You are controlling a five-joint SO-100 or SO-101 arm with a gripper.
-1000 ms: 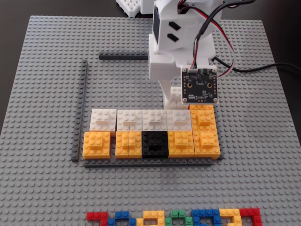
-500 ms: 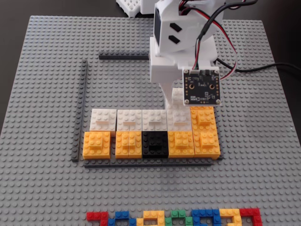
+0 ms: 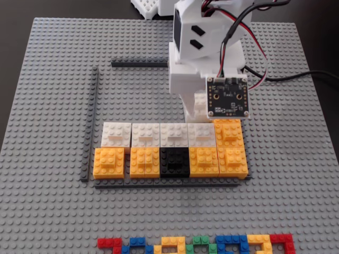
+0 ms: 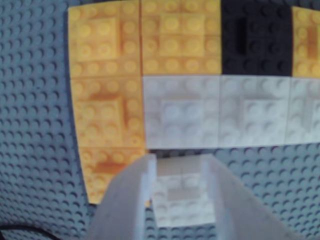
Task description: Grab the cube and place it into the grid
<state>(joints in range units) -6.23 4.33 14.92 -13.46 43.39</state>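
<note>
Cube (image 4: 182,192) — white, pinched between the fingers of the gripper (image 4: 181,200), carried just behind the filled white row and beside the orange blocks (image 4: 102,107). The open cell of the grid (image 3: 96,106) appears to lie directly beneath. Arm — wrist pitched steeply downward, hanging low above the grey baseplate (image 3: 47,63).

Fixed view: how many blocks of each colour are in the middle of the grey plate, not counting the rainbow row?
Orange blocks: 6
White blocks: 5, counting the cube in the gripper
Black block: 1
Total: 12
</note>
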